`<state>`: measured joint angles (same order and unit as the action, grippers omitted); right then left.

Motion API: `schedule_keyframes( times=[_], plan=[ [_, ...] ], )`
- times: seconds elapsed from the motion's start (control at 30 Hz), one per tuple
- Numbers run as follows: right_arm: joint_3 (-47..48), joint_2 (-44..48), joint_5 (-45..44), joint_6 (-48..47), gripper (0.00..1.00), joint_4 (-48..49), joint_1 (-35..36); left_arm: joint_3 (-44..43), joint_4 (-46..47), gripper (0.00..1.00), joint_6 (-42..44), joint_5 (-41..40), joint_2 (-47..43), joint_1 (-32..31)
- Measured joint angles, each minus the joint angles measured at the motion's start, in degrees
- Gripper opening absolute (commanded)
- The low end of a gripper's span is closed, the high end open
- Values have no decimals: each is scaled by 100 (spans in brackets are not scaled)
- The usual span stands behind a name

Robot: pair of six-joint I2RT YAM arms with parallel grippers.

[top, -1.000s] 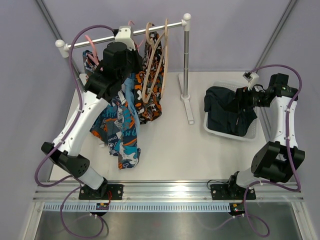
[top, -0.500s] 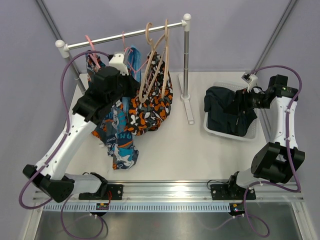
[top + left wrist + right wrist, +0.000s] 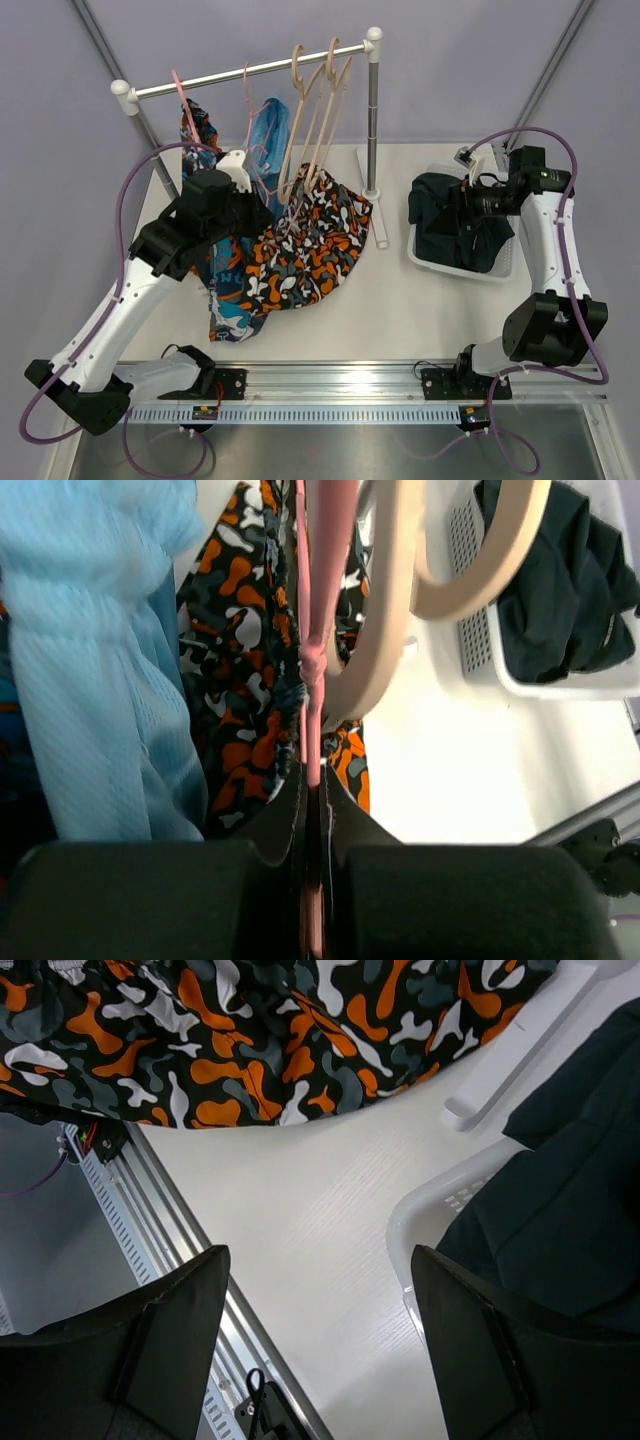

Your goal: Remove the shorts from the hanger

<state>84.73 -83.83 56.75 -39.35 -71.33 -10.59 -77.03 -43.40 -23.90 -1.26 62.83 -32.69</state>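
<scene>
Left gripper (image 3: 312, 780) clamps the pink hanger (image 3: 325, 580), which partly hides the camouflage shorts (image 3: 240, 650); right gripper (image 3: 318, 1255) stands apart, empty.

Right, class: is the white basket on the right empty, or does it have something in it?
Not empty: dark shorts lie piled in the white basket, draped over its rim.

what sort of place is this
Probably a robotics lab test cell, not a home: left arm and right arm bolted to a metal rail, plain screen walls, and a small clothes rack and laundry basket staged on a white table.
</scene>
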Motion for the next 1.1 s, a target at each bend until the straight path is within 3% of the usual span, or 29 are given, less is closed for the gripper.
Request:
schedule_keyframes(
  times=[0.2,0.4,0.6,0.77,0.93,1.1],
  plan=[
    [-70,116,-31,505,80,356,568,81,-350,0,0,258,-94,-177],
    [-518,479,-282,1766,80,1268,1499,472,-686,0,13,540,-586,-361],
    [-831,557,-1244,3650,81,2479,2286,935,-844,0,9,1056,-1250,-446],
    [-852,610,-2332,4940,81,3239,3340,1082,-734,0,-17,1419,-1351,-669],
    [-852,756,-3042,5626,79,3703,4059,1088,-503,0,-63,1591,-1185,-887],
    [-848,710,-3554,5781,75,3823,4218,1080,-317,0,-79,1711,-968,-1036]
  ],
)
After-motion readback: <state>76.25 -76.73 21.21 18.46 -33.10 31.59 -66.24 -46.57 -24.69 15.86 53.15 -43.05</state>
